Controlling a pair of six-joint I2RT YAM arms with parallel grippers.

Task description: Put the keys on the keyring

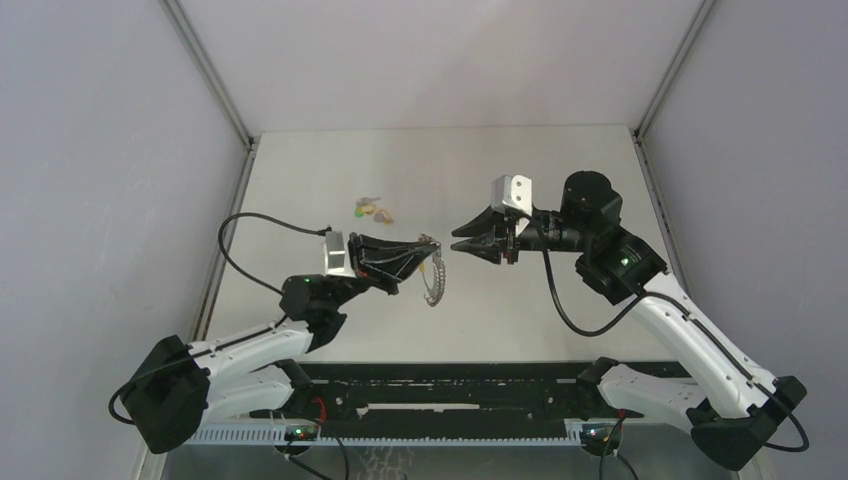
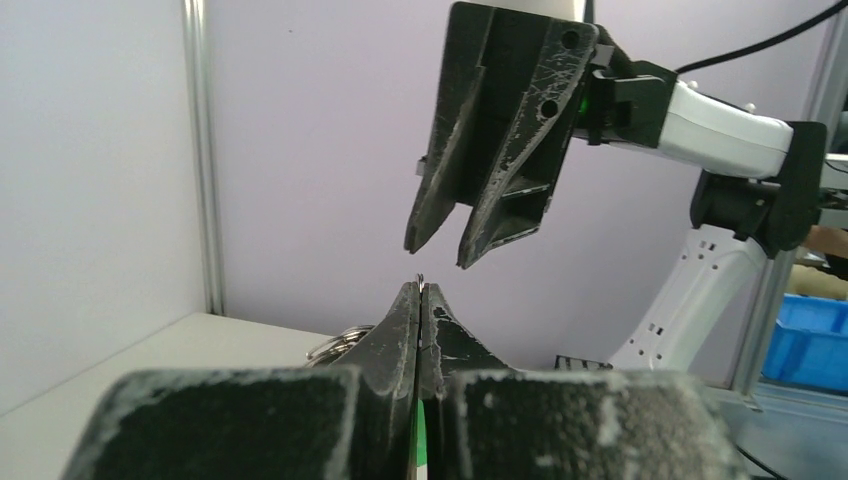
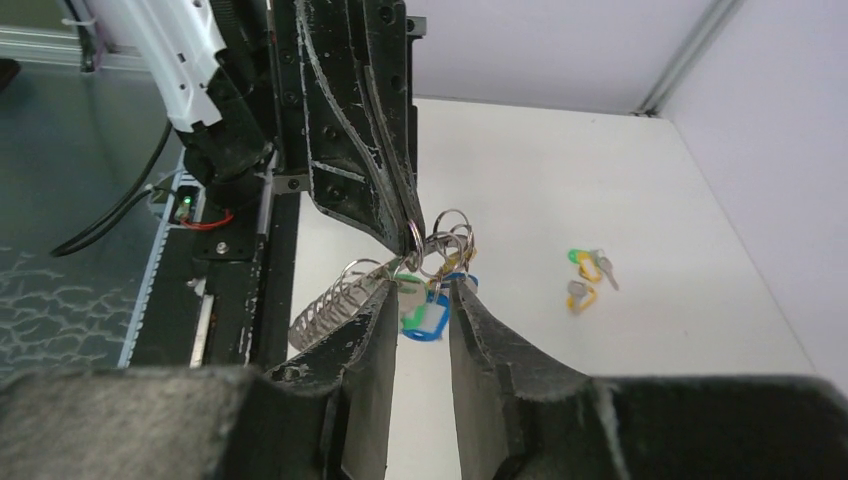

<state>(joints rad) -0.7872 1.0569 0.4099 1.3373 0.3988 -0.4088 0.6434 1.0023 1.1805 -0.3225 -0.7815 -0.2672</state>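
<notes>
**Left arm:** My left gripper [image 1: 436, 243] is clenched. Its fingers are pressed flat together on a thin wire loop at the top of the keyring [image 1: 434, 285]. From overhead, the ribbed, coil-like ring hangs at six o'clock from my tips.

**Right arm:** I see it from my wrist too, dangling at about eight o'clock from your tips. My right gripper [image 1: 456, 241] is released, with the jaws parted. It faces yours from three o'clock, tip to tip with a small gap between us.

**Left arm:** What sits between your fingers?

**Right arm:** The hanging keys [image 3: 428, 312], with blue and green heads, just under your tips. A cluster of small rings and a bit of yellow sit above them. My fingers [image 3: 480, 330] stand on either side of them, at nine and three o'clock. I cannot tell whether either pad touches them.

**Left arm:** And the others?

**Right arm:** The loose keys [image 1: 372, 210], with green and yellow heads, lie together on the table [image 1: 540, 180]. From overhead they are at ten o'clock from your tips, well apart from both of us.
</notes>
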